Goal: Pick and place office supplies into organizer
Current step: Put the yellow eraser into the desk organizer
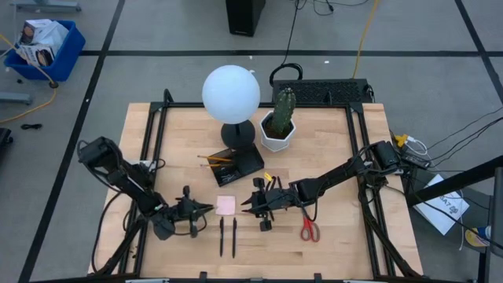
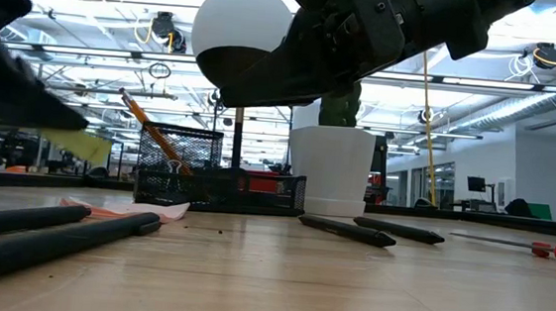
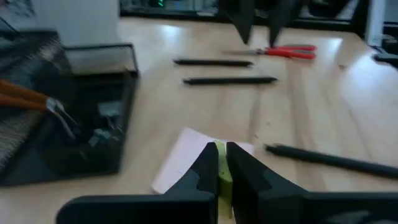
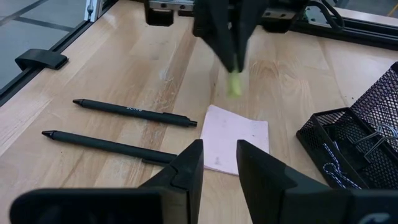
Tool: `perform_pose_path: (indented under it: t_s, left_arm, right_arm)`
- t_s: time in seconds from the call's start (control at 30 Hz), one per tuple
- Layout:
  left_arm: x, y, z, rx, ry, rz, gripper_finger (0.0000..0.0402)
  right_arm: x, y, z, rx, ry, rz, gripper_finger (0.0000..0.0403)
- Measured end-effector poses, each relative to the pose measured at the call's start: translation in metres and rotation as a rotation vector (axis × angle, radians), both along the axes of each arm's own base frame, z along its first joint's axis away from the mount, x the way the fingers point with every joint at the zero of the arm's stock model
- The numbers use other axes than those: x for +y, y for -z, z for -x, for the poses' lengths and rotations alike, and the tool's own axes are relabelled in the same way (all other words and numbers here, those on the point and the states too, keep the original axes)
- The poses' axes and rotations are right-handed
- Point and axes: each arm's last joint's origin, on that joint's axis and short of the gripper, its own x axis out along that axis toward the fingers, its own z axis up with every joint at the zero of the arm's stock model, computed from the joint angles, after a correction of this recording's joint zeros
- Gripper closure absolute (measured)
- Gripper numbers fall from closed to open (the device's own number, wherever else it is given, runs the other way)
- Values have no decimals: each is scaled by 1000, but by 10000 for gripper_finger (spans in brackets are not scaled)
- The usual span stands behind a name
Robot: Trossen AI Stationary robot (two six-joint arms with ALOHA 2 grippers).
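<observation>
My left gripper (image 3: 222, 152) is shut on a small yellow-green piece (image 3: 222, 177). It hovers just left of the pink sticky-note pad (image 1: 225, 205), which lies flat on the table. My right gripper (image 4: 219, 165) is open and stands over the pad's (image 4: 239, 146) right edge, touching nothing. The two grippers face each other across the pad. Two black pens (image 1: 228, 236) lie near the table's near edge, and a third (image 3: 329, 160) lies right of the pad. The red-handled scissors (image 1: 310, 229) lie farther right. The black mesh organizer (image 1: 236, 163) holds orange pencils and clips. My left gripper pinches the yellow-green piece (image 4: 234, 84) between its two fingers, coming level from the table's left. The piece sticks out past the fingertips and is lifted clear of the table, just left of the pink pad.
The lamp with its white globe (image 1: 231, 94) and the white cactus pot (image 1: 277, 134) stand behind the organizer. A small yellow bit (image 1: 268, 177) shows near the organizer's right corner. Bare wood shows on the table's far left and far right.
</observation>
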Motion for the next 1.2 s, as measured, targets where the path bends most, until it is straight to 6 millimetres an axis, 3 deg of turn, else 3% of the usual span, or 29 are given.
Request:
perform_pose_path:
  t_s: [0.33, 0.7, 1.0, 1.2]
  left_arm:
    - [27, -22, -21, -28, -114, -89, 375]
    - [70, -44, -43, -22, -194, -149, 377]
    - [97, -45, -54, 7, -214, -118, 387]
    - [102, -45, -56, 4, -212, -92, 359]
  right_arm:
    - [0, 0, 0, 1, 0, 0, 314]
    - [1, 0, 0, 1, -2, 0, 314]
    - [1, 0, 0, 1, -3, 0, 314]
    - [1, 0, 0, 2, -3, 0, 314]
